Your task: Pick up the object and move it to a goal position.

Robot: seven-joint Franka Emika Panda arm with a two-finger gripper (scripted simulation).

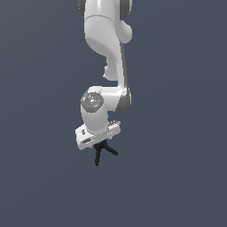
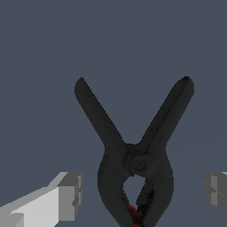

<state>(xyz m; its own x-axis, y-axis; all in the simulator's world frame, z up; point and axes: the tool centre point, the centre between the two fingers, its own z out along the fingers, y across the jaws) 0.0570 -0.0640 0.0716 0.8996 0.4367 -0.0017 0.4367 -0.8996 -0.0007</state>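
The object is a small black spring clamp (image 2: 137,164) with two splayed handles and a red-orange tip. In the wrist view it lies between my gripper (image 2: 142,195) fingers, with a wide gap on each side. One grey fingertip (image 2: 70,195) and the other (image 2: 217,191) stand apart from the clamp's body and do not touch it. The gripper is open. In the exterior view the white hand (image 1: 97,133) sits low over the clamp (image 1: 103,153). Only the black handles stick out below the hand, and the fingertips are hidden there.
A plain dark blue-grey floor (image 1: 177,177) surrounds the clamp. The white arm (image 1: 108,53) reaches down from the top of the exterior view. No other object or goal marker shows.
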